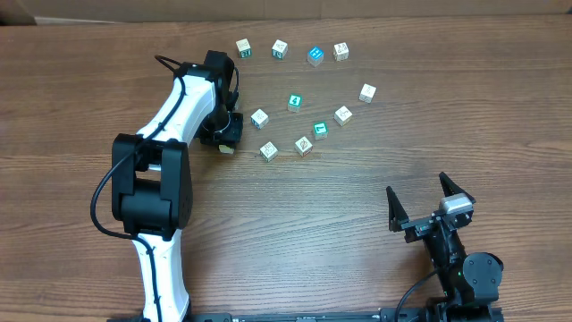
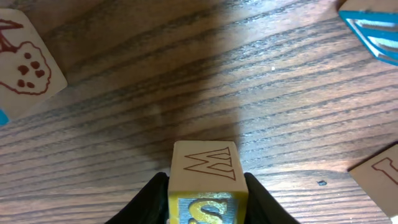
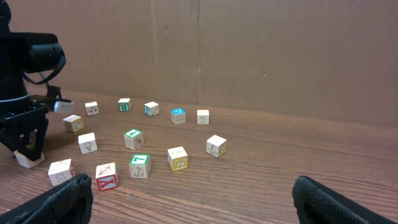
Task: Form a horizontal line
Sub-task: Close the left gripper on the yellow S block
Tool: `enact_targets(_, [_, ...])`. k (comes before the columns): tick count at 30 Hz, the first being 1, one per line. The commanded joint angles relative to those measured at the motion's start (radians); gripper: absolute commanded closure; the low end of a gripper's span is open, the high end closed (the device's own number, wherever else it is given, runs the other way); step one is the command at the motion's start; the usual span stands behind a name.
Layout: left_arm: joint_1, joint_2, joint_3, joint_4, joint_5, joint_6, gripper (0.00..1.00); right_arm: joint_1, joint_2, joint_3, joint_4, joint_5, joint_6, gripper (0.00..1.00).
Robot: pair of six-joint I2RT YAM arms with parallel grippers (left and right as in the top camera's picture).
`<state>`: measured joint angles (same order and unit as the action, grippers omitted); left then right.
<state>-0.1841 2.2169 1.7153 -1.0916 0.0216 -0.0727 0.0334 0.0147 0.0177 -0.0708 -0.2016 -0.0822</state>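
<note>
My left gripper [image 1: 223, 139] is shut on a pale yellow cube [image 1: 226, 148] resting on the table. In the left wrist view this cube [image 2: 205, 168] shows a "W" on top and a yellow "S" face, and a black finger presses each side of it [image 2: 205, 190]. To its right lie a white cube with a drawing [image 1: 268, 151], another white cube [image 1: 303, 145] and a green cube with a white "L" [image 1: 320, 130], in a rough row rising to the right. My right gripper [image 1: 417, 188] stands open and empty near the front right [image 3: 199, 199].
Other cubes are scattered behind the row: a white one [image 1: 259, 117], a teal one [image 1: 294, 102], two pale ones [image 1: 342, 114] [image 1: 367, 92], and a far row holding a blue cube [image 1: 315, 55]. A paw-print cube [image 2: 25, 68] lies close to the left gripper.
</note>
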Motion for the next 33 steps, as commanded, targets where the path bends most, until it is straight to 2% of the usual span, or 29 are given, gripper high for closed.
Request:
enact_targets(1, [-0.012, 0.003, -0.004, 0.003, -0.003, 0.006, 0.77, -0.002, -0.012, -0.010, 0.005, 0.009, 0.003, 0.00])
enact_targets(4, [-0.012, 0.003, -0.004, 0.002, -0.003, 0.006, 0.77, -0.002, -0.012, -0.010, 0.005, 0.009, 0.003, 0.00])
enact_targets(7, [-0.012, 0.003, -0.004, 0.000, -0.003, 0.006, 0.64, -0.002, -0.012, -0.010, 0.005, 0.009, 0.003, 0.00])
enact_targets(10, [-0.012, 0.003, -0.004, 0.000, -0.003, 0.006, 0.63, -0.002, -0.012, -0.010, 0.005, 0.009, 0.003, 0.00])
enact_targets(12, [-0.012, 0.003, -0.003, -0.003, -0.003, 0.006, 0.58, -0.002, -0.012, -0.010, 0.005, 0.009, 0.003, 0.00])
enact_targets(29, [-0.013, -0.100, 0.083, -0.129, 0.048, -0.028, 0.60, -0.002, -0.012, -0.010, 0.005, 0.009, 0.003, 0.00])
enact_targets(33, [-0.013, -0.127, 0.083, -0.127, -0.033, -0.041, 0.53, -0.002, -0.012, -0.010, 0.005, 0.009, 0.003, 0.00])
